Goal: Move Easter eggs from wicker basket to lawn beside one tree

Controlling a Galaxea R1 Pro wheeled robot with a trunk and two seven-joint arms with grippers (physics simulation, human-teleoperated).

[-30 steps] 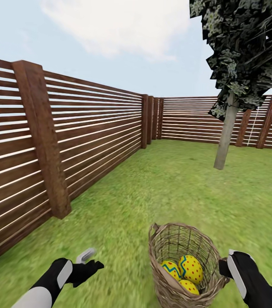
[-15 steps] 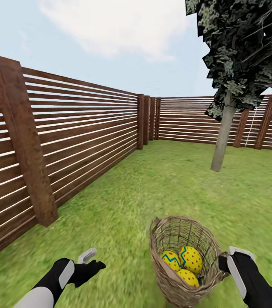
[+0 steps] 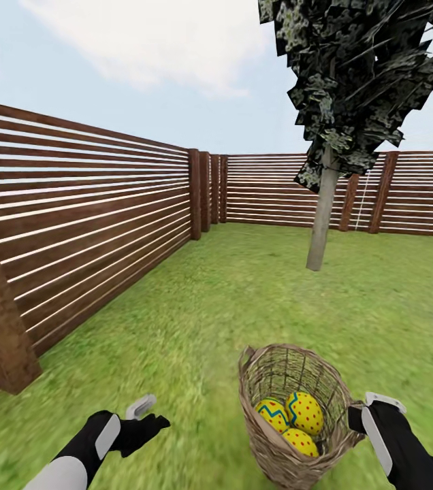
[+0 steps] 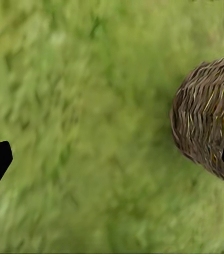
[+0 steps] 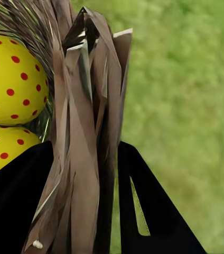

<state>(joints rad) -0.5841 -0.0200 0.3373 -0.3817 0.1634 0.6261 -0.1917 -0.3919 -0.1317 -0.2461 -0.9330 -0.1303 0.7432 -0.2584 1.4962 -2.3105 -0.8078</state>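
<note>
Right gripper (image 3: pixel 358 423) clamps the wicker basket (image 3: pixel 291 408) rim, three Easter eggs (image 3: pixel 291 422) inside; tree (image 3: pixel 322 218) lies well ahead, slightly right; left gripper (image 3: pixel 150 416) spread wide, empty.

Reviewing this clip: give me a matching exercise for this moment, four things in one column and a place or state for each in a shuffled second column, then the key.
Things:
1. wicker basket
2. left gripper
3. tree
4. Easter eggs

Places or states:
A. open, over bare grass
B. inside the basket
C. rim clamped between the right gripper fingers
D. standing ahead near the far fence

Pairs: 1-C, 2-A, 3-D, 4-B
</note>
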